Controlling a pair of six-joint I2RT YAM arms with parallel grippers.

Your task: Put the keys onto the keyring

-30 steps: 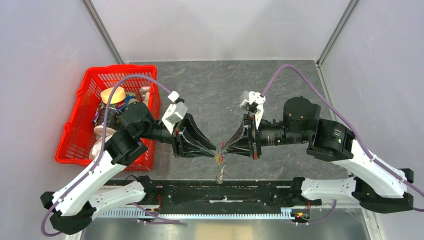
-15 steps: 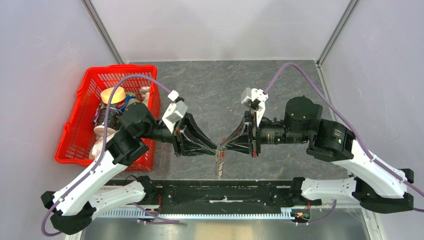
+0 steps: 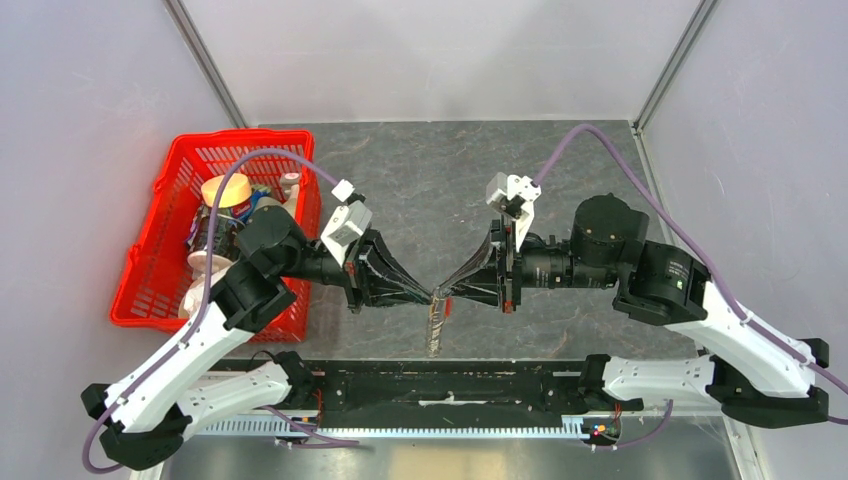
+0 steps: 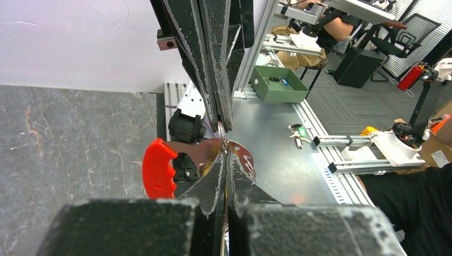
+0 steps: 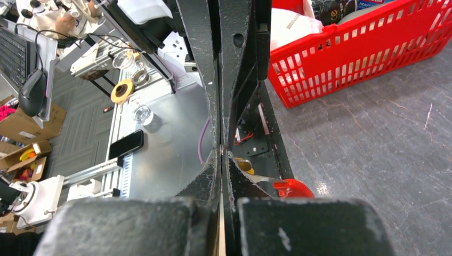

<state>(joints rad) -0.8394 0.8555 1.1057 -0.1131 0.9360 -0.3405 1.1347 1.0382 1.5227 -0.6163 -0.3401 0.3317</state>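
Note:
My left gripper (image 3: 431, 297) and right gripper (image 3: 443, 295) meet tip to tip above the table's near middle. The keyring (image 3: 436, 328) hangs below that meeting point. In the left wrist view my left gripper (image 4: 226, 154) is shut with a thin sliver of silvery metal between its fingers. The red handle (image 4: 158, 168) and a flat silvery piece (image 4: 241, 153) hang just beyond. A small gold key (image 4: 204, 170) dangles beside them, outside the jaws. My right gripper (image 5: 223, 154) is shut on a thin metal strip too, with the key (image 5: 244, 164) and red handle (image 5: 290, 188) below it.
A red basket (image 3: 150, 270) holding a bottle and other items stands at the left, close behind my left arm. A black rail (image 3: 440, 385) runs along the table's near edge under the hanging keyring. Grey walls close in the back and sides.
My left gripper's jaws have closed at the meeting point. My right gripper's tip and the hanging keyring have shifted slightly away from the near edge.

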